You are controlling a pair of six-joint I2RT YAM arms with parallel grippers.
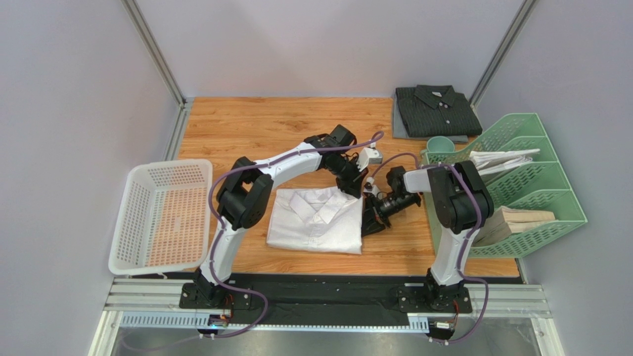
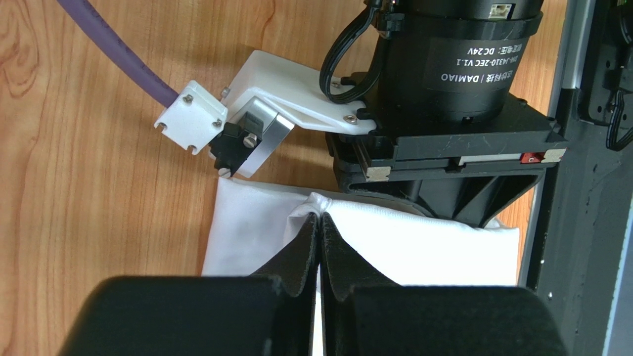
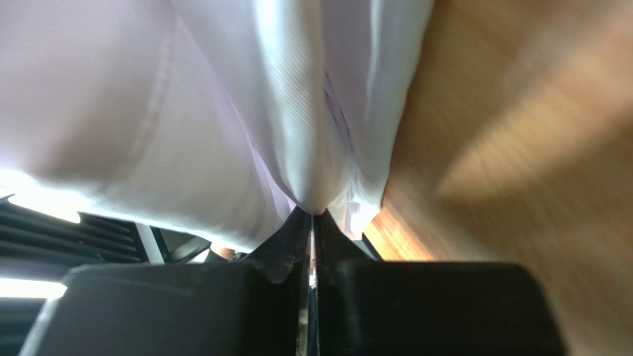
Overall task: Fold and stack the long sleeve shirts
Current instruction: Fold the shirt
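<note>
Bolted at 6 o'clock, both arms (image 1: 230, 200) lean over the wooden surface (image 1: 260, 126). From left: a white mesh basket (image 1: 160, 215) at 9 o'clock; the folded white shirt (image 1: 316, 222) at centre, left claw (image 2: 320, 222) pinched shut on its 1 o'clock corner, right claw (image 3: 312, 215) clamping its 3 o'clock edge; the dark striped shirt (image 1: 435, 111) folded at 1 o'clock.

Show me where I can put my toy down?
Bare wood: back left of the wooden table, behind the folded white shirt, left of the folded dark striped shirt. Crowded: the white shirt's right edge, pinched by left claw and right claw, beside the green plastic rack.
</note>
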